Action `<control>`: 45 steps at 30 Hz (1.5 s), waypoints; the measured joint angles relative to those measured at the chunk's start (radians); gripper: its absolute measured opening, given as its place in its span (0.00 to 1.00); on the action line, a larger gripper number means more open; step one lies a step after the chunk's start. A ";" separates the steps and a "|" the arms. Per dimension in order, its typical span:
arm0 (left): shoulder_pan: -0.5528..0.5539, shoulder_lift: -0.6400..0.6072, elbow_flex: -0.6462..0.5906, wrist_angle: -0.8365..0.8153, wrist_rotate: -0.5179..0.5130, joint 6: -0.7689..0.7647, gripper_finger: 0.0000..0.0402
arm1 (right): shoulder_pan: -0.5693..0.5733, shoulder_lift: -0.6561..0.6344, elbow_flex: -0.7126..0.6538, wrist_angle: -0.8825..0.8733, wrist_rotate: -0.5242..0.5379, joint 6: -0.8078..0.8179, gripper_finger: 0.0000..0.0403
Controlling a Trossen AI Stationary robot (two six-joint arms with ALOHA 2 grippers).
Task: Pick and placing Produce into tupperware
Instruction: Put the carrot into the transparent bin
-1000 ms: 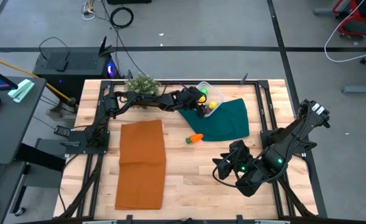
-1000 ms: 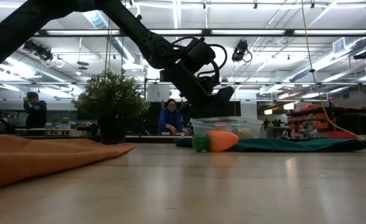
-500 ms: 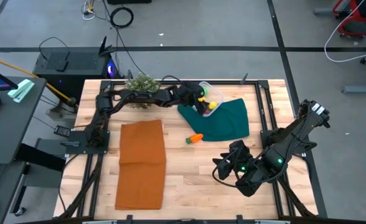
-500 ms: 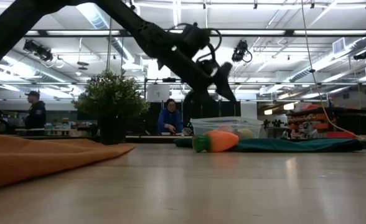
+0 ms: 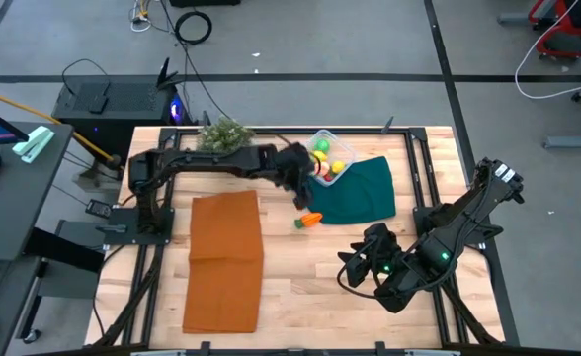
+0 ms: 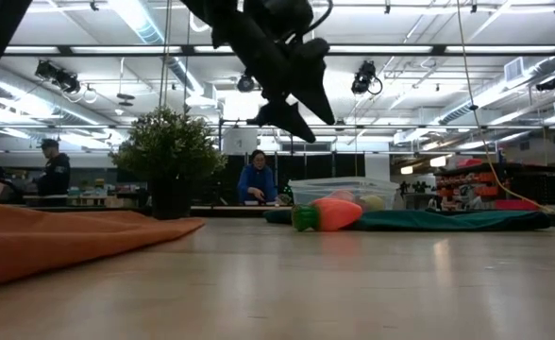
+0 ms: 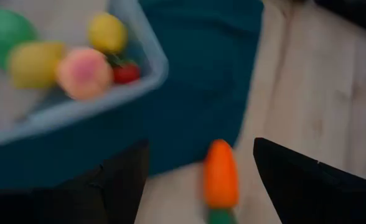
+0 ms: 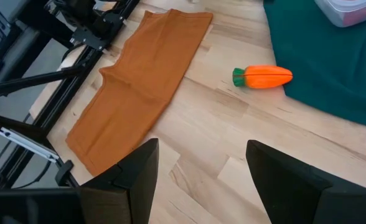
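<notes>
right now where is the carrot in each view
High view: the carrot lies on bare wood beside the green cloth.
Low view: mid-picture, before the tupperware.
Left wrist view: low in the picture, between the fingers.
Right wrist view: upper right.
Shared landmark: the green cloth's edge.

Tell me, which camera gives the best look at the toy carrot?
The right wrist view: the carrot lies whole and sharp on bare wood. The high view shows it tiny, the low view side-on before the tupperware, the left wrist view blurred.
</notes>
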 joint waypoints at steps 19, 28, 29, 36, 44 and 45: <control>-0.163 -0.054 -0.001 -0.181 -0.048 -0.042 0.73 | -0.065 0.000 0.000 0.010 -0.097 -0.140 0.52; -0.125 -0.369 -0.001 -0.265 -0.220 0.045 0.64 | -0.303 0.000 0.000 0.089 -0.312 -0.525 0.52; -0.121 -0.412 -0.001 -0.267 -0.237 0.044 0.63 | -0.333 0.000 0.000 0.107 -0.335 -0.564 0.52; -0.122 -0.653 0.000 -0.302 -0.349 0.043 0.57 | -0.537 0.000 0.000 0.188 -0.522 -0.824 0.52; -0.159 -0.791 0.001 -0.388 -0.440 0.020 0.57 | -0.743 0.068 0.000 0.201 -0.838 -1.139 0.52; -0.166 -0.796 0.001 -0.407 -0.447 0.016 0.57 | -0.761 0.083 0.000 0.205 -0.865 -1.168 0.52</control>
